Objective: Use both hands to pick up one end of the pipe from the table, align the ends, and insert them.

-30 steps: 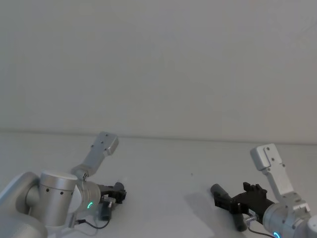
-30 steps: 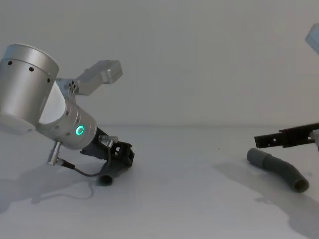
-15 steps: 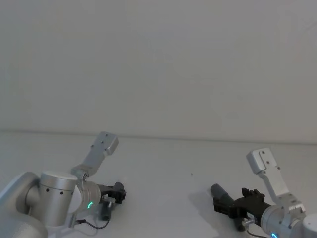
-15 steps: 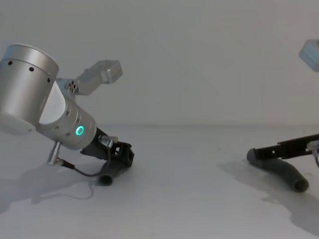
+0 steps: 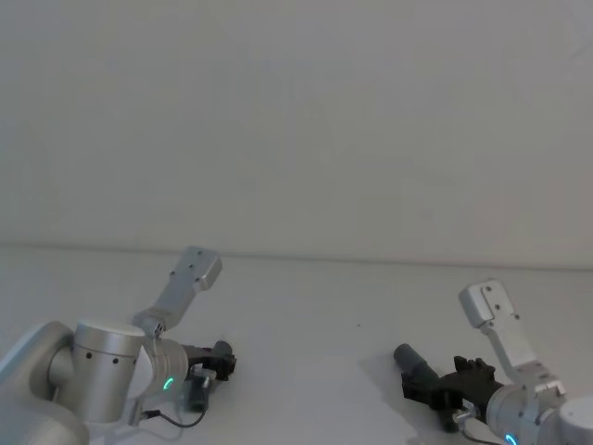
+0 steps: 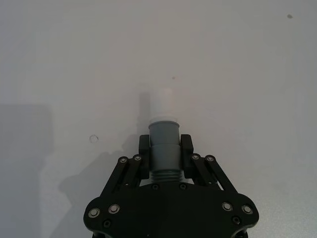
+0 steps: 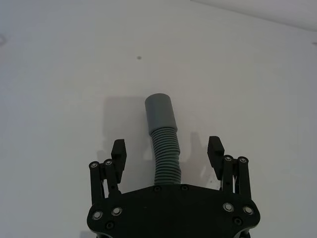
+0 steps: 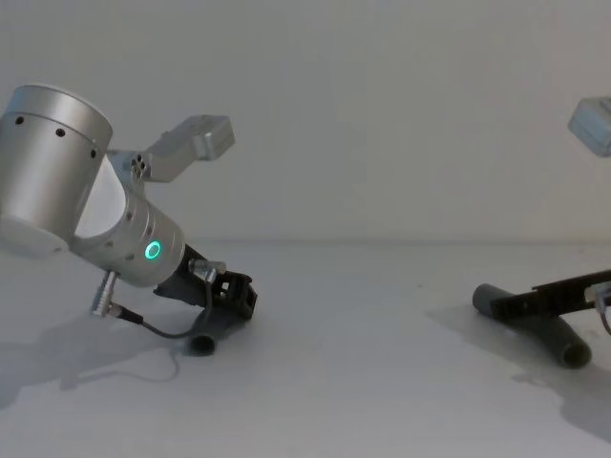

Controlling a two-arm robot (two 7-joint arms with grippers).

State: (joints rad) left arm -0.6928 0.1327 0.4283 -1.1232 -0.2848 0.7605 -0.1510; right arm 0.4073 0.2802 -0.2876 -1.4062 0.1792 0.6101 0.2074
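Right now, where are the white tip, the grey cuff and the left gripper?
white tip (image 6: 161, 104), left wrist view, middle of the smooth tube
grey cuff (image 7: 159, 113), right wrist view, middle of its smooth side
left gripper (image 6: 165, 145), left wrist view, between jaws shut on the pipe (image 6: 163, 133)

Prob. a robot lab or test cell. Plain white desk (image 8: 344, 401) w/ bare white wall (image 5: 296, 120) behind, silver robot arms (image 8: 115, 229) over it
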